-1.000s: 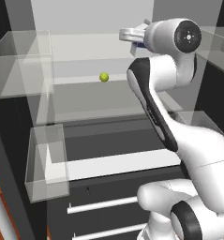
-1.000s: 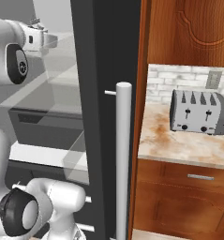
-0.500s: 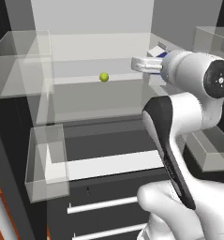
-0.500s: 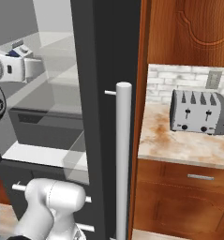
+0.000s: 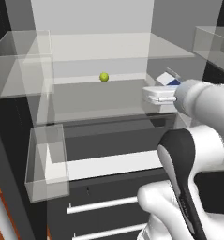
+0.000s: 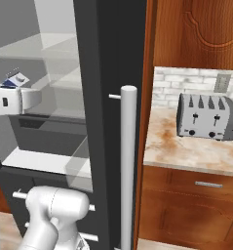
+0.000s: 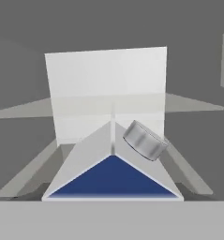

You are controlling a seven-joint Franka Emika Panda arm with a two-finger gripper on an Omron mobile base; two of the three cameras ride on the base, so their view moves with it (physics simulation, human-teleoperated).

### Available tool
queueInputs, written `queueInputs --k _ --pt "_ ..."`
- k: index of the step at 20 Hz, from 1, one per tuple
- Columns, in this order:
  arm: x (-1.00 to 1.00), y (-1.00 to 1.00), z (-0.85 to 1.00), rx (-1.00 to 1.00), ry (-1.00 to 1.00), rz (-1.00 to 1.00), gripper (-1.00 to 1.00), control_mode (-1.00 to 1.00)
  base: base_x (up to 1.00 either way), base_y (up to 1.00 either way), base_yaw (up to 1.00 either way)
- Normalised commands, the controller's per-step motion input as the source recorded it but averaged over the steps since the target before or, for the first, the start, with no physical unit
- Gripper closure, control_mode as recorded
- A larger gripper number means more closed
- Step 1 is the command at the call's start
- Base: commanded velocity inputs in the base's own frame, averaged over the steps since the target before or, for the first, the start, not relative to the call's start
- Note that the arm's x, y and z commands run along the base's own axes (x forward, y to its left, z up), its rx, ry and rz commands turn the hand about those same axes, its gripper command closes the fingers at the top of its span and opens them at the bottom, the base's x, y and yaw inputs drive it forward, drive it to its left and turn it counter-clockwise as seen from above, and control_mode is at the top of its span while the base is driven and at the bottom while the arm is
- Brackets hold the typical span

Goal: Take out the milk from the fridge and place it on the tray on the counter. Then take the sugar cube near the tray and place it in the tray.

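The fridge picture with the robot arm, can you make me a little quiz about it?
1. True or false: the ball sits on a fridge shelf.
2. What stands on the counter beside the fridge? A) a kettle B) a toaster C) a bowl
3. Fill in: in the hand view, the milk has a round grey ____ on its sloping top.

Key: 1 true. 2 B, the toaster. 3 cap.
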Motion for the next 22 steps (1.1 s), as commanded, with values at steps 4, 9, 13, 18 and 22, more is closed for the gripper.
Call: queueInputs --k 4,9,13,18,22 --pt "-0.37 -0.10 0.05 0.00 -0.04 0.00 1.00 1.00 -0.25 0.00 0.00" --pt "0.00 0.00 0.00 0.00 0.00 0.00 1.00 1.00 -1.00 0.04 0.00" --pt "0.00 0.00 0.00 0.00 0.00 0.00 1.00 1.00 -1.00 0.12 0.00" --pt "0.00 0.00 0.00 0.00 0.00 0.00 1.00 1.00 -1.00 0.70 0.02" --pt "0.00 0.00 0.00 0.00 0.00 0.00 1.00 1.00 -0.37 1.00 0.06"
